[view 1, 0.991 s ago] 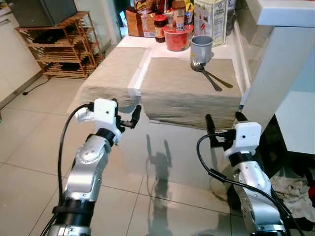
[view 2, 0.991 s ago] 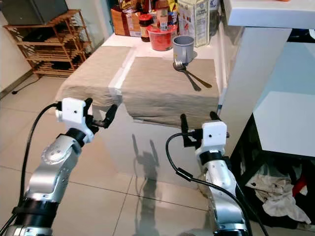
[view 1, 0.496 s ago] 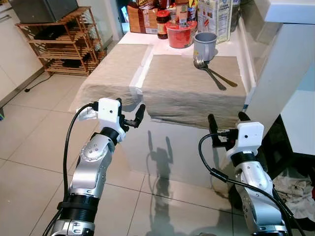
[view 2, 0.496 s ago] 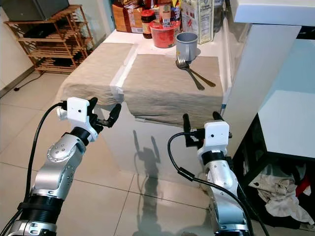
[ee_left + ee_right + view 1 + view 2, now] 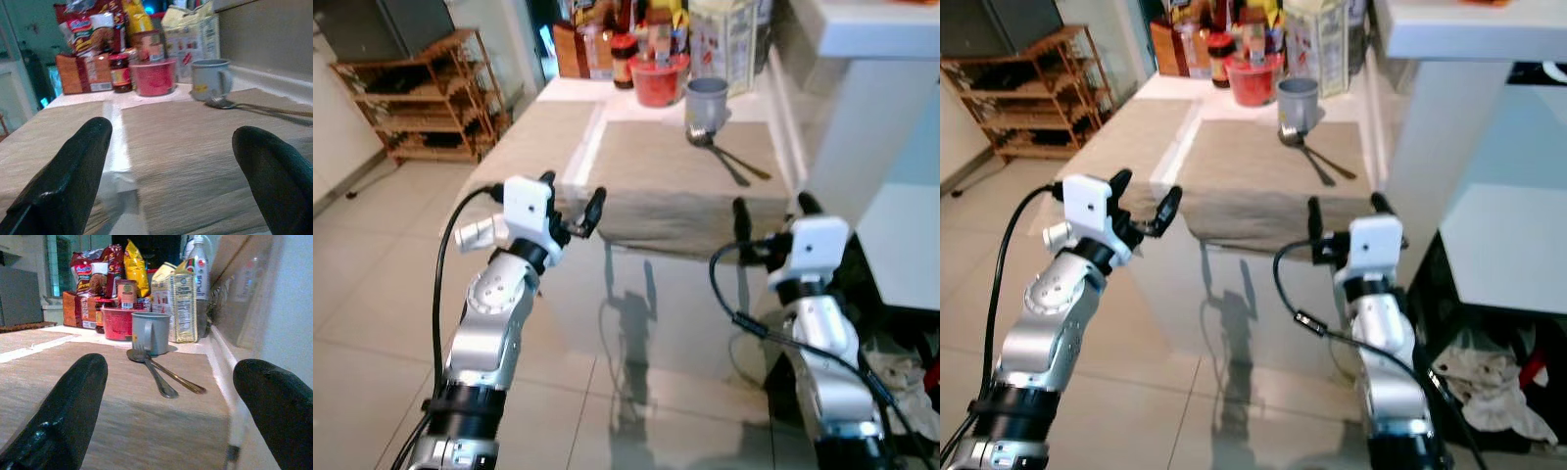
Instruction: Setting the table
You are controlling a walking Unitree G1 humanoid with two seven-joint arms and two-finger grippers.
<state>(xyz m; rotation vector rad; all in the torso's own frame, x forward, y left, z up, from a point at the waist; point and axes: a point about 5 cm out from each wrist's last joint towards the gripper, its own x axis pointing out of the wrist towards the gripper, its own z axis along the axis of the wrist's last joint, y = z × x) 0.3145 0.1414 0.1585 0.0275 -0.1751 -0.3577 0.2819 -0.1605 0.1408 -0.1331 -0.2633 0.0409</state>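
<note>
Placemats cover the table [image 5: 563,90] in the head views: the right placemat [image 5: 685,171] carries a grey mug [image 5: 707,101] with a fork and spoon [image 5: 724,157] just beside it. Left gripper [image 5: 573,211] and right gripper [image 5: 771,211] hover before the table's near edge, both spread wide and empty. Left wrist view: a red bowl [image 5: 153,77] near the mug. Right wrist view: cutlery lies crossed, touching the mug's base.

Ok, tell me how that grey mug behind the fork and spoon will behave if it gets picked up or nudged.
The grey mug looks rigid and probably fairly light, likely empty, though its inside is hidden. Standing upright on a broad base, it should slide rather than tip under a low push. Its side handle offers a grip; the smooth wall may be slippery. A nudge forward would likely shift the fork and spoon lying against it.
</note>
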